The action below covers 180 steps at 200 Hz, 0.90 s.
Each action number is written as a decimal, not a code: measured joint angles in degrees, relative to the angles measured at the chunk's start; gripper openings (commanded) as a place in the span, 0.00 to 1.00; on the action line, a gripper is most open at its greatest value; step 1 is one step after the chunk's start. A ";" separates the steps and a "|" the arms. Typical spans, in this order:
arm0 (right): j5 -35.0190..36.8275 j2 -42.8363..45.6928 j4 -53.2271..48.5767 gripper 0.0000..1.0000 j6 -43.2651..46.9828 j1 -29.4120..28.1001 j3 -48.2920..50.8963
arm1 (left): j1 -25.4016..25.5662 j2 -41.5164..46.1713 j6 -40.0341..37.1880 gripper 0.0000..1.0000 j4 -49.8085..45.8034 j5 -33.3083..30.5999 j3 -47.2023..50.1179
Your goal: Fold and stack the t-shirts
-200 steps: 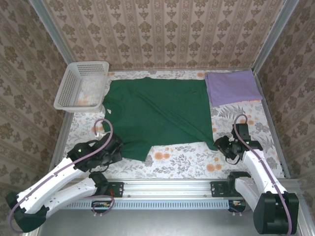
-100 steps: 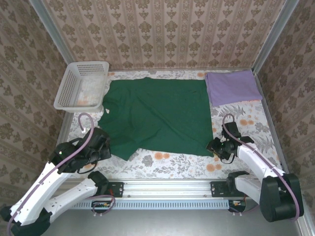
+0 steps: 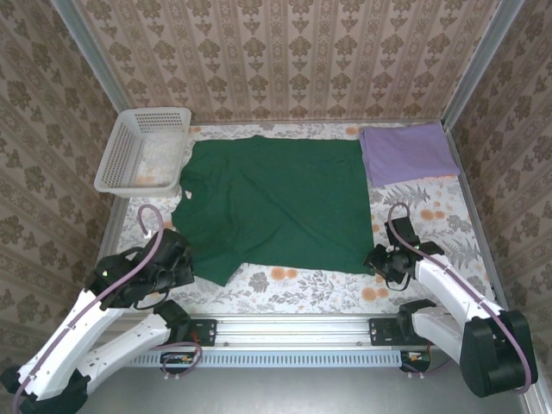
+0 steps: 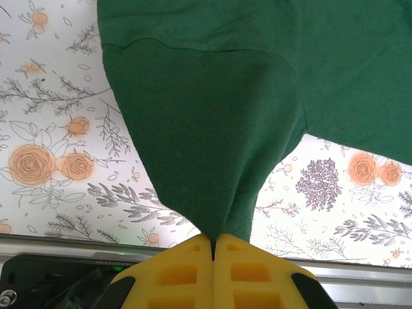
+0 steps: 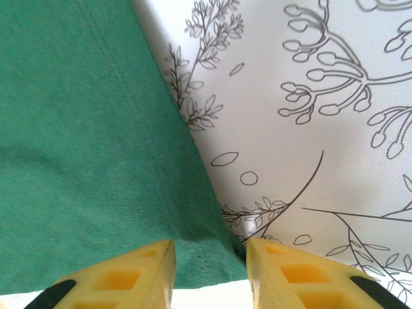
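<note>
lilac t-shirt at 1 o'clock, looks folded | green t-shirt flat at centre, unfolded, unstacked | my left jaws pinch its 7 o'clock sleeve | my right jaws spread astride its 4 o'clock hem corner

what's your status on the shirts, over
Left gripper shut on sleeve of green shirt. Right gripper open, jaws astride its near right corner. Lilac shirt folded at far right. Basket far left, clear of both grippers.

Robot lab cell, damask wallpaper panels in aluminium framing, floral tablecloth, arm-mounting rail
</note>
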State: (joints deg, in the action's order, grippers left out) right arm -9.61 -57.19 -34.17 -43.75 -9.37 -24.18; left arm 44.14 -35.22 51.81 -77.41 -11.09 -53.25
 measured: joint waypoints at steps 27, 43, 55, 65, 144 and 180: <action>1.27 -2.10 -0.66 0.26 0.02 -1.73 -0.09 | 0.00 0.11 0.00 0.00 0.81 1.44 1.84; 2.29 -2.36 -0.90 0.26 -0.22 -2.34 -0.13 | 0.00 0.52 0.02 0.00 1.18 2.08 2.49; 3.10 -3.02 -1.20 0.26 -0.24 -3.10 -0.59 | 0.00 1.07 0.09 0.00 1.40 2.36 3.10; 3.74 -3.89 -1.55 0.26 -0.26 -3.82 -1.20 | 0.00 1.46 0.24 0.00 1.60 2.58 3.69; 5.64 -7.43 -2.23 0.00 -1.09 -6.08 -3.63 | 0.00 4.11 1.25 0.00 2.49 3.80 6.38; 6.71 -6.36 -3.30 0.00 -1.07 -6.34 -3.74 | 0.00 5.55 2.62 0.00 2.49 3.87 8.63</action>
State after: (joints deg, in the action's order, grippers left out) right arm -2.90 -63.55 -37.47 -44.82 -15.70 -27.92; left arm 44.14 -29.67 54.43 -74.91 -7.22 -44.62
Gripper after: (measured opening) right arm 0.067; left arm 0.041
